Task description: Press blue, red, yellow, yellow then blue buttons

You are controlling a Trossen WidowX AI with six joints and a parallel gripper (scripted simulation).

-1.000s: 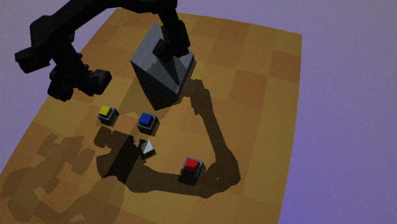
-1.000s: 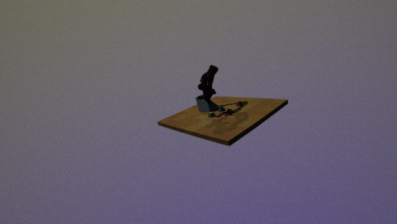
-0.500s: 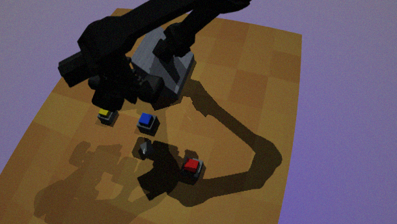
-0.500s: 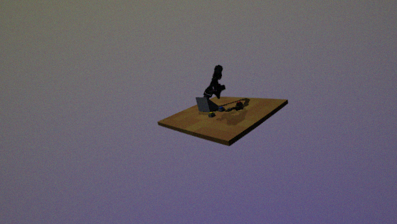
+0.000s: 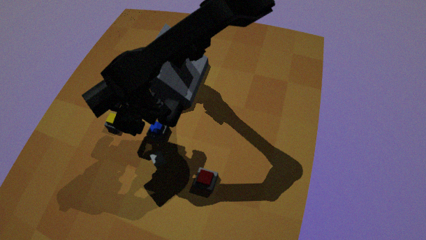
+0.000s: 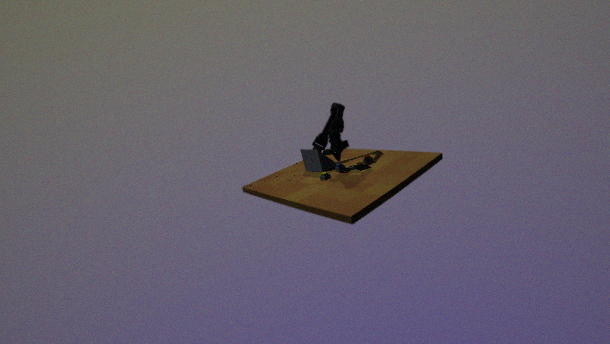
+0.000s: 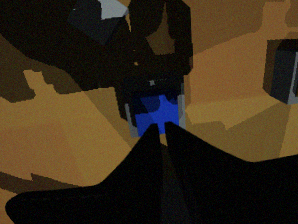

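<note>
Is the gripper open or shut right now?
Shut: the gripper shows its two dark fingertips nearly together in the wrist view, with just a thin gap between them, near the blue button.

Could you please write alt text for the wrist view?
The closed hand points at the blue button, its dark fingertips close together at the near edge. A pale-topped block sits upper left, partly cropped.
</note>
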